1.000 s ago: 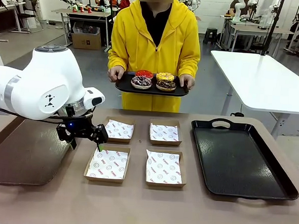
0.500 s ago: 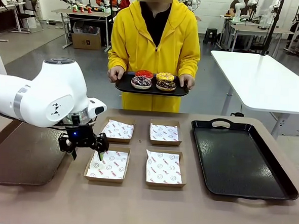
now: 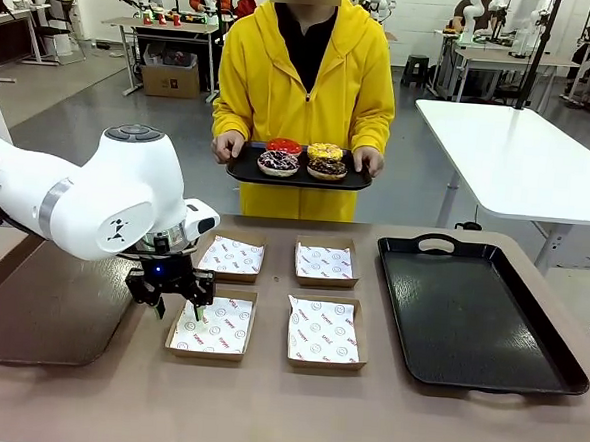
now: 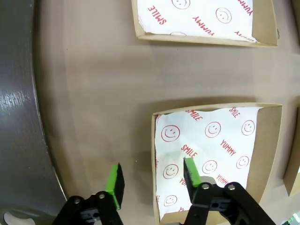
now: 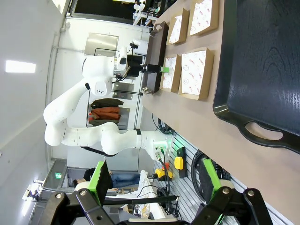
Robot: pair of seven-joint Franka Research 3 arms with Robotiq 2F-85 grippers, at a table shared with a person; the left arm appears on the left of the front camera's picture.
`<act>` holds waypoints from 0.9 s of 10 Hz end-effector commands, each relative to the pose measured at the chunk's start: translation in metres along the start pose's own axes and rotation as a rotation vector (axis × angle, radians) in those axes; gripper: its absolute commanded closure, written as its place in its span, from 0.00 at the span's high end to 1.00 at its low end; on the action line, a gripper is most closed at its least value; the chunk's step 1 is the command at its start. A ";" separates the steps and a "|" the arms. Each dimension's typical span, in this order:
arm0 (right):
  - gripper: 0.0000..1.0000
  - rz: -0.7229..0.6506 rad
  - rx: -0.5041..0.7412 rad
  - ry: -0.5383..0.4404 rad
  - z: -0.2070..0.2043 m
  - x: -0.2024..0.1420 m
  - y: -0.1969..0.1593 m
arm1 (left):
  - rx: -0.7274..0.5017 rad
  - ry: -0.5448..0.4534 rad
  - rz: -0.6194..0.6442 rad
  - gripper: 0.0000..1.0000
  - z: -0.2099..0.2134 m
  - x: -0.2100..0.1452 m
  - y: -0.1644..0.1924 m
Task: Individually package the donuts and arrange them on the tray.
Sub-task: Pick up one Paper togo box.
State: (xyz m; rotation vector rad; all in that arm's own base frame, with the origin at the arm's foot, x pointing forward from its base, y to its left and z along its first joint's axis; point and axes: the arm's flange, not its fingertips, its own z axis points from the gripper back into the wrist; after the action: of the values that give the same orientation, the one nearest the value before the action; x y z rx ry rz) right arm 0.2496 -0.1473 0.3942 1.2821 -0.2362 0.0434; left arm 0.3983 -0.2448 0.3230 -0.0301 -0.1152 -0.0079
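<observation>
A person in a yellow hooded jacket (image 3: 306, 81) stood at the far side of the desk (image 3: 263, 409) holding a small black serving tray (image 3: 243, 170), one hand (image 3: 224, 147) at each end. On it lay the four donuts, two by two: the red donut (image 3: 285, 145) and the yellow-crumbed donut (image 3: 325, 151) at the back, the sprinkled purple donut (image 3: 279, 162) and the chocolate donut (image 3: 327, 168) in front.

On the desk sat four shallow cardboard boxes lined with printed paper, beside a large black tray (image 3: 469, 322) that held nothing. The left gripper (image 3: 178, 312) hung over the near-left box (image 3: 218, 329), fingers parted and holding nothing. In the left wrist view the gripper straddled that box's side wall (image 4: 153, 154), one green pad (image 4: 114, 178) over the bare desk, the other above the paper lining (image 4: 211, 136). The right gripper (image 5: 152, 176) was spread wide and gripped nothing, well clear of the large tray.
</observation>
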 end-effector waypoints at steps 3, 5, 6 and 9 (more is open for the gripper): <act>1.00 0.006 0.010 -0.003 0.000 0.000 0.000 | 0.020 -0.028 0.031 0.07 -0.005 0.006 -0.009; 1.00 0.006 0.010 -0.003 0.000 0.000 0.000 | 0.014 -0.022 0.034 0.00 -0.007 0.005 -0.009; 1.00 0.006 0.010 -0.003 0.000 0.000 0.000 | 0.011 -0.025 0.032 0.00 -0.005 0.005 -0.009; 1.00 0.006 0.010 -0.003 0.000 0.000 0.000 | -0.007 -0.023 0.040 0.00 0.004 0.009 -0.007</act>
State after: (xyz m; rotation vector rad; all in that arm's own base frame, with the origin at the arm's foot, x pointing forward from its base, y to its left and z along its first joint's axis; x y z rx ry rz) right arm 0.2496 -0.1473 0.3942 1.2821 -0.2362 0.0434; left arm 0.4059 -0.2460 0.3251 -0.0373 -0.1238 0.0013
